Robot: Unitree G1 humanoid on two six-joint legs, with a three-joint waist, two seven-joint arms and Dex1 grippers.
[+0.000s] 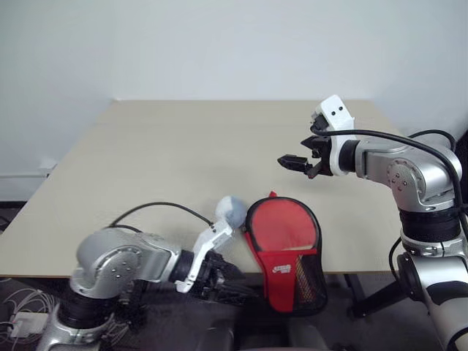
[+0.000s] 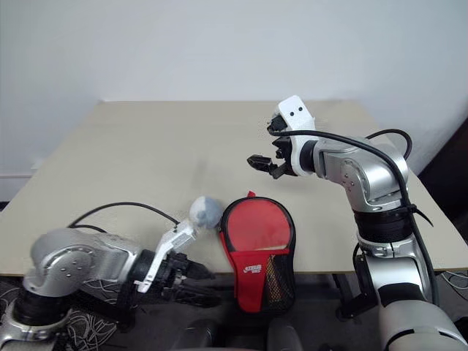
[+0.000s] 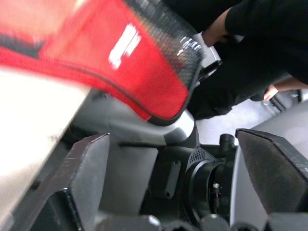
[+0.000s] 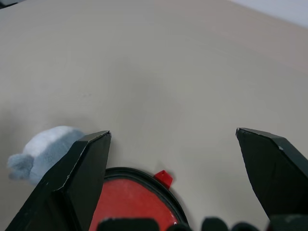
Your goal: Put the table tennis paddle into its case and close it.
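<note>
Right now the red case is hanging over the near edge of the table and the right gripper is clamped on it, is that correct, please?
Not quite. The red case does hang over the table's near edge, but the right gripper is not clamped on it: it hovers open above the table, apart from the case, as the left eye view shows.

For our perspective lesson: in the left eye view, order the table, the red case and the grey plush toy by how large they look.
1. table
2. case
3. grey plush toy

No close calls; each looks clearly smaller than the one before.

Red case (image 1: pixel 285 248) overhanging table (image 1: pixel 183 168) edge
</note>
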